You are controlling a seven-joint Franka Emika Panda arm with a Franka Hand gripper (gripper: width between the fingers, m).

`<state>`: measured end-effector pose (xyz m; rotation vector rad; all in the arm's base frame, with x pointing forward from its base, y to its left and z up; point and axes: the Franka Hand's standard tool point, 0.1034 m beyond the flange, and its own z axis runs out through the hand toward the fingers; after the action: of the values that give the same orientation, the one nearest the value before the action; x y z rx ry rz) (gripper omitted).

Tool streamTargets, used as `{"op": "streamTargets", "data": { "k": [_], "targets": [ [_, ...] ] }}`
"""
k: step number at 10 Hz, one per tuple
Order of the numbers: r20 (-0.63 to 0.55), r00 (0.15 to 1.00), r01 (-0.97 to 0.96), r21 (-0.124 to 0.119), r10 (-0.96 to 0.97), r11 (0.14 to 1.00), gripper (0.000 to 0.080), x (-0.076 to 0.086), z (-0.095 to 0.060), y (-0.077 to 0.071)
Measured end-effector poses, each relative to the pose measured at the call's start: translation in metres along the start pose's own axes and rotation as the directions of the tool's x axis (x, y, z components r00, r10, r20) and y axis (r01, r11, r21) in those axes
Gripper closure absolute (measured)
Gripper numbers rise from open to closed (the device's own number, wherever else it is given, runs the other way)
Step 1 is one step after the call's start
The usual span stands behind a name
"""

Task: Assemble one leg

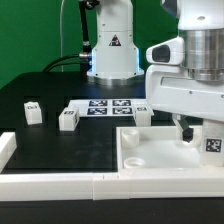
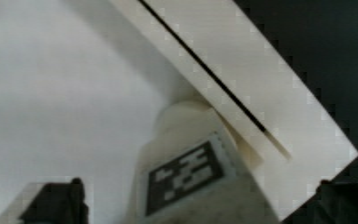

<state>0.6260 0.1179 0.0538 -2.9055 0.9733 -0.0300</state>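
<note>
My gripper (image 1: 196, 130) hangs over the right end of the large white square panel (image 1: 150, 152) at the exterior view's right. Beside its dark finger stands a leg (image 1: 211, 143), a small white block with a black-and-white tag. In the wrist view this leg (image 2: 190, 165) lies between my two dark fingertips (image 2: 51, 205), with a gap showing on each side. My gripper (image 2: 197, 206) is open around it. The leg's far end reaches the panel's raised white edge (image 2: 229, 70). Three more legs stand on the black table: one far left (image 1: 33, 112), one beside it (image 1: 68, 119), one by the panel (image 1: 143, 115).
The marker board (image 1: 108, 106) lies flat at the table's middle back. A low white wall (image 1: 60, 184) runs along the front, with a white block (image 1: 5, 148) at its left end. The arm's base (image 1: 112, 45) stands behind.
</note>
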Motion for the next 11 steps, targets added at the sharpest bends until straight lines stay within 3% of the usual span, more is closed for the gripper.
{"op": "streamTargets", "data": {
  "k": [3, 7, 8, 9, 10, 11],
  "targets": [
    [-0.006, 0.963, 0.268, -0.013, -0.268, 0.963, 0.015, 0.0017, -0.0001, 0.0016],
    [-0.005, 0.964, 0.265, -0.013, -0.266, 0.964, 0.018, 0.0018, -0.0001, 0.0017],
    [-0.005, 0.964, 0.265, -0.013, -0.266, 0.964, 0.0327, 0.0018, -0.0001, 0.0017],
    [-0.005, 0.964, 0.265, -0.013, -0.266, 0.964, 0.0327, 0.0018, -0.0001, 0.0017],
    [-0.005, 0.964, 0.266, -0.013, -0.266, 0.964, 0.0466, 0.0017, -0.0001, 0.0017],
    [-0.006, 0.964, 0.266, -0.015, -0.266, 0.964, 0.0527, 0.0024, -0.0001, 0.0028]
  ]
}}
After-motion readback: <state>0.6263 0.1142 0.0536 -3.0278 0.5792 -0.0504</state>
